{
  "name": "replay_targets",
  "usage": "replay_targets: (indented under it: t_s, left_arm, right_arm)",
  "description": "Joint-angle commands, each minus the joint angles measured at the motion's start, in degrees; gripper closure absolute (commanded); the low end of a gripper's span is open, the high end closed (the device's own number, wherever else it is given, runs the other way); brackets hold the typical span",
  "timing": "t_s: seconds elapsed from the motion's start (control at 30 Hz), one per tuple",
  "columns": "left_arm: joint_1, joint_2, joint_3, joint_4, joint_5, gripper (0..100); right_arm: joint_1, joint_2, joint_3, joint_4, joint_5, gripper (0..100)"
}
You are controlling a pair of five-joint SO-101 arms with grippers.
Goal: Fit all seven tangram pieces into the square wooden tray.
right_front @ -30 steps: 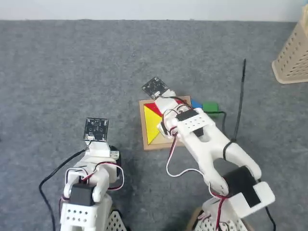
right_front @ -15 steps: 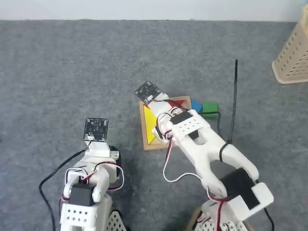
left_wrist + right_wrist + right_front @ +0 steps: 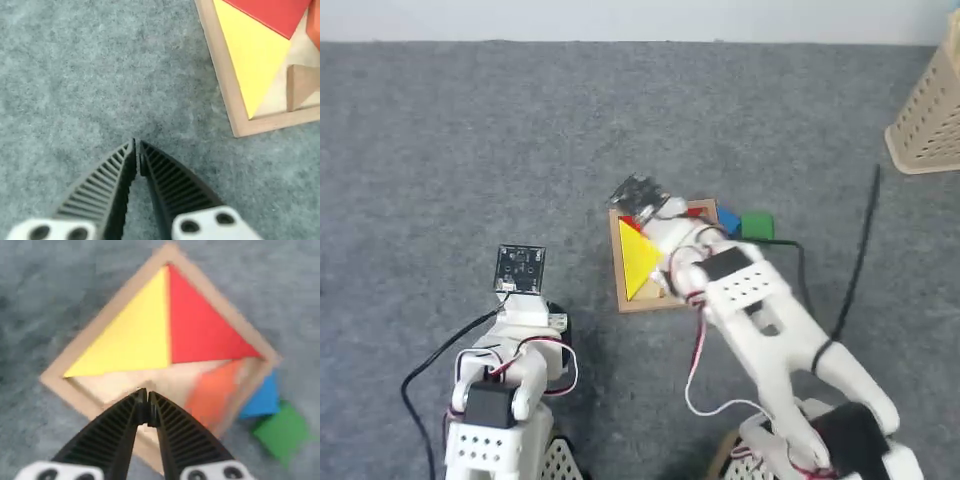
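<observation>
The square wooden tray (image 3: 75, 390) holds a yellow triangle (image 3: 135, 340) and a red triangle (image 3: 200, 330) side by side, with an orange piece (image 3: 212, 392) at its right side. My right gripper (image 3: 147, 395) hangs shut over the tray's bare wooden floor with nothing between its fingers. A blue piece (image 3: 260, 397) and a green piece (image 3: 282, 430) lie on the carpet just outside the tray. My left gripper (image 3: 137, 146) is shut and empty over the carpet, short of the tray's corner (image 3: 235, 127). From above, the right arm (image 3: 740, 285) covers much of the tray (image 3: 620, 290).
Grey carpet covers the table. A pale slatted holder (image 3: 930, 110) stands at the back right edge. The left arm (image 3: 510, 370) sits at the front left. A black cable (image 3: 860, 260) trails beside the right arm.
The right arm has swung its body to the right while its wrist stayed over the tray, uncovering more of the yellow triangle. The left arm has not moved.
</observation>
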Motion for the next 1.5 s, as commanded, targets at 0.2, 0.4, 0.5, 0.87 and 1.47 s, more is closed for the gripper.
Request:
replay_targets:
  t_s: [0.2,0.4,0.5,0.87,1.47]
  left_arm:
    - [-0.1,-0.9,-0.5,0.3,-0.3,99]
    - [-0.1,-0.9,-0.5,0.3,-0.3,99]
    - [-0.1,-0.9,-0.5,0.3,-0.3,99]
    - [-0.1,-0.9,-0.5,0.3,-0.3,99]
    - [-0.1,-0.9,-0.5,0.3,-0.3,99]
  right_arm:
    - [9.5,5.7,-3.1,-5.6,-4.7,99.1]
    - [9.5,16.1,-8.5,-5.6,-4.7,99.1]
    - [10.2,19.4,-10.8,-5.6,-5.0,99.1]
    - [12.2,21.9,-14.7,-6.1,-5.3,99.1]
    - [-0.2,7.3,-3.2,-4.5,-6.8,99.1]
